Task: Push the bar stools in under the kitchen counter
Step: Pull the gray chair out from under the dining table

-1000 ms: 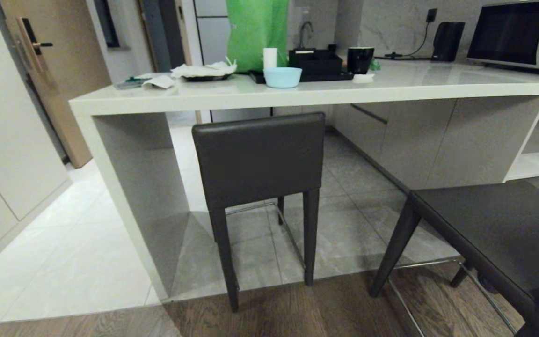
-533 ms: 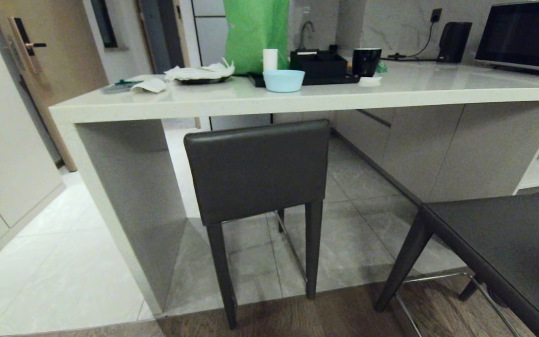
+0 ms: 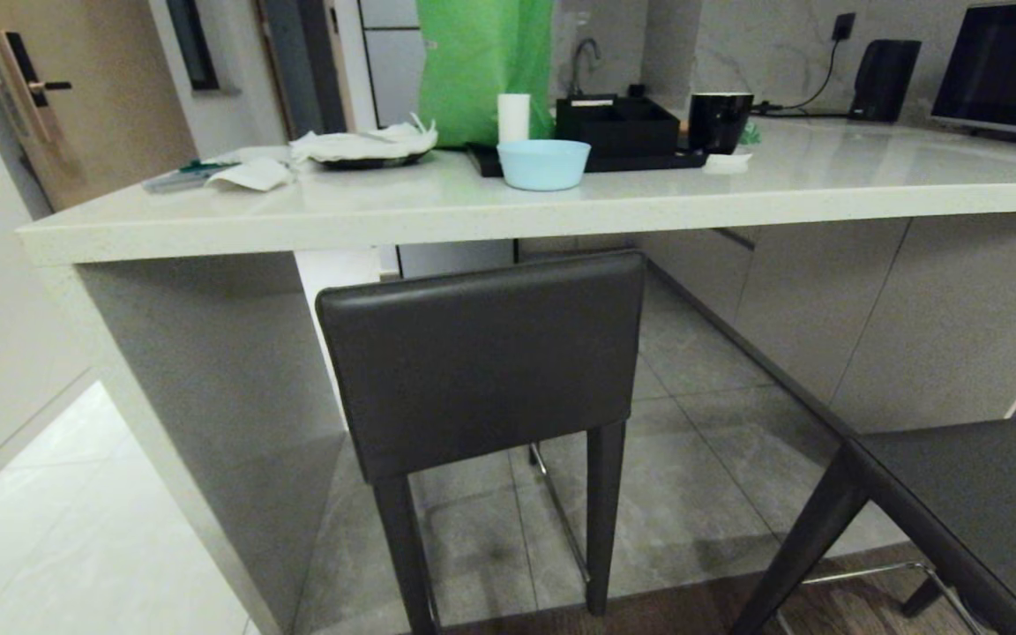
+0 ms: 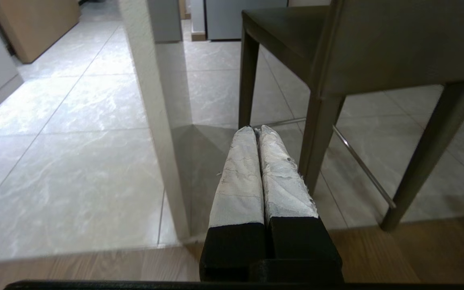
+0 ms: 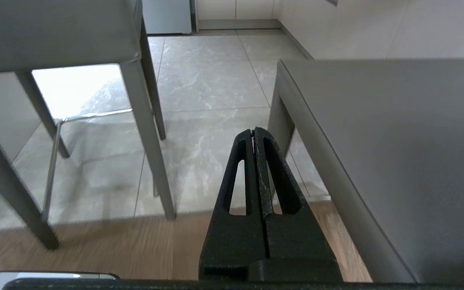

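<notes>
Step in hand was judged to be the approach: neither hand touched a stool. The left stool (image 3: 481,353) stood with its backrest just below the front edge of the worktop (image 3: 561,198), seat already in the knee space, rear legs near the line where tile met wood floor. The right stool (image 3: 975,511) stood well out from the counter, only its seat corner and one leg in the head view. Next move would likely call for contact on a backrest or seat edge, then a straight push toward the counter. The left wrist view alone showed the left hand (image 4: 256,129), taped fingers pressed together, empty, low beside the counter's side panel (image 4: 151,100). The right wrist view alone showed the right hand (image 5: 253,131), closed and empty, between both stools.
</notes>
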